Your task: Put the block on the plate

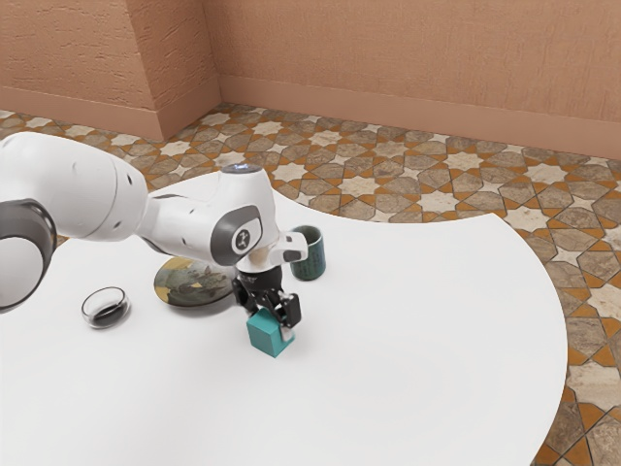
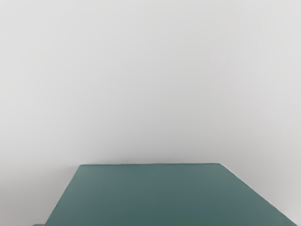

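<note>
From my station I have the gripper (image 1: 274, 316) low over the white table (image 1: 427, 359), pointing down right at the teal block (image 1: 268, 335). I can't tell from here whether it is clamped on the block or only around it. In the wrist view, the block's flat face shows large and close under my hand, with the pale tabletop past it.

The block is off the plate (image 1: 180, 288), which lies near it, farther back and toward the exterior view's left. That plate is round, patterned in dark grey-green with a yellowish patch, and my hand stands just beside its right edge in that view.

I also count 2 other pieces on the table: a dark green cup (image 1: 311, 260), upright beyond my hand, and a small clear bowl (image 1: 89, 313) with something dark in it, just beside the plate.
</note>
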{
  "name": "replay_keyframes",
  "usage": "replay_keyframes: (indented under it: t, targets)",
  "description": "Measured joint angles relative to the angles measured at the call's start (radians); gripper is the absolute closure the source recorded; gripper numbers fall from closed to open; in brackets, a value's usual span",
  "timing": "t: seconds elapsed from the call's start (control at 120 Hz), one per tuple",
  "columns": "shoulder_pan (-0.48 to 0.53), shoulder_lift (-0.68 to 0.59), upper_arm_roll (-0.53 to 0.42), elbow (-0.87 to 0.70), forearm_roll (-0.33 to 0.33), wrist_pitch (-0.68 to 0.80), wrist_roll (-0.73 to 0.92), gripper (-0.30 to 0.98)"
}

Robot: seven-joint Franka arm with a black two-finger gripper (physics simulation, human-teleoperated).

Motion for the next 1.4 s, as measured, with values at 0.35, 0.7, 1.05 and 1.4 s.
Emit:
replay_keyframes:
  t: [0.35, 0.7, 1.05, 1.4]
  targets:
    - [0.000, -0.031, 0.009, 0.001, 0.010, 0.002, 0.000, 0.31]
    - [0.110, -0.084, 0.136, 0.137, 0.125, -0.064, 0.025, 0.30]
    - [0.195, 0.032, 0.122, 0.239, 0.067, -0.082, 0.124, 0.14]
    - [0.108, -0.282, 0.091, 0.179, 0.103, -0.200, 0.082, 0.03]
